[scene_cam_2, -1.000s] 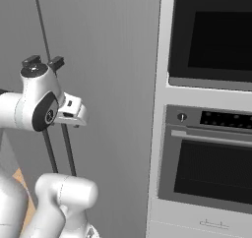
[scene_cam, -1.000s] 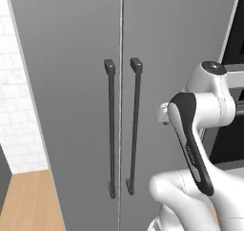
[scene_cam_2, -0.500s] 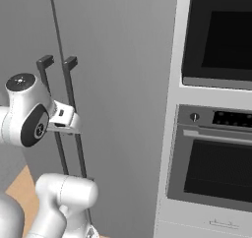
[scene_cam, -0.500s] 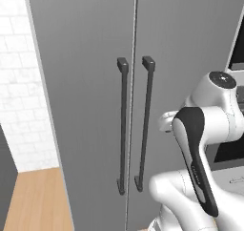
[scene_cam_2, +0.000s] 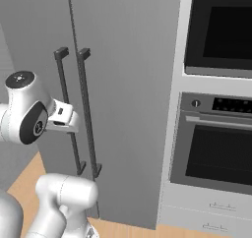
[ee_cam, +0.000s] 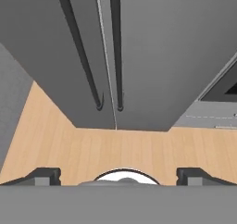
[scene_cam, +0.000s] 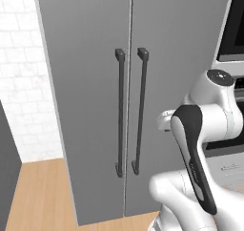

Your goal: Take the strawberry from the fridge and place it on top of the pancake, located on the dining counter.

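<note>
fridge [scene_cam: 95, 82] doors are shut; with your claw [ee_cam: 118, 176] wide open and empty, line up squarely on one handle [scene_cam: 141, 110].

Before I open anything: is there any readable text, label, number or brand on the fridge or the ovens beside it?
None can be read.
fridge: plain grey doors, no lettering.
lower oven: its control panel carries small pale marks, too small and blurred to read.
upper oven: black glass, no text.
</note>
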